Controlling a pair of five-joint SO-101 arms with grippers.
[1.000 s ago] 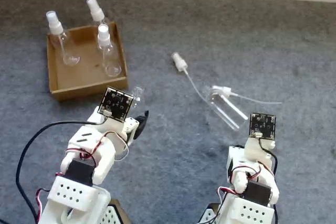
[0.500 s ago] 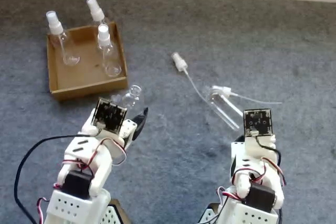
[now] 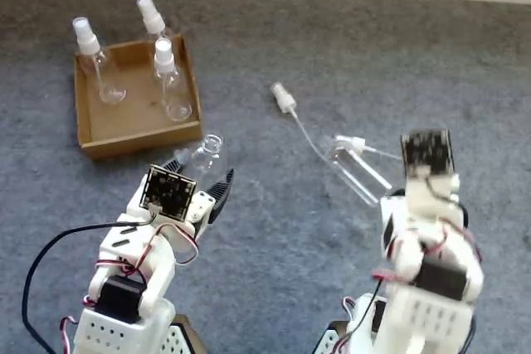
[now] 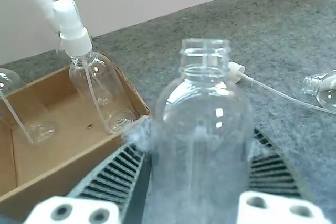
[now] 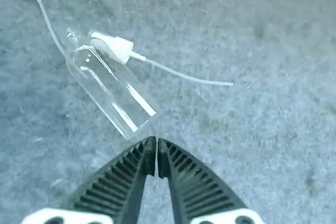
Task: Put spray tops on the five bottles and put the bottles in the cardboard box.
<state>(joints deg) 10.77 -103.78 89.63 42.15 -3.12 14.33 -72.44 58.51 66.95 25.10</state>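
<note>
A grey, felt-like mat (image 3: 348, 47) with a coarse nap covers the table. Toward its far left corner sits the cardboard box (image 3: 133, 118), a shallow, square, brown tray with low walls. Three clear plastic bottles stand upright in it, each round-shouldered and capped with a white spray top: one at the box's left side (image 3: 104, 72), one by its far edge (image 3: 158, 26) and one against its right wall (image 3: 172, 84). Just outside the box's near right corner, the left gripper (image 3: 202, 170) is clamped on a fourth bottle (image 4: 202, 129). Its black ribbed fingers (image 4: 113, 174) press the bottle's sides low on the body. This bottle is clear, held nearly upright, and its threaded neck is open with no top on it. At the table's right side, the right gripper (image 5: 156, 142) is clenched with its ribbed jaws pressed together, and it grasps nothing. Its tips hang in the air, well above the mat and near the fifth bottle (image 5: 110, 90), which lies on its side on the mat, uncapped. One white spray top (image 5: 113, 45) rests against this bottle's neck, its thin clear tube trailing away over the mat. Another spray top (image 3: 284, 99) lies farther back near the table's middle, and its tube curves toward the lying bottle.
</note>
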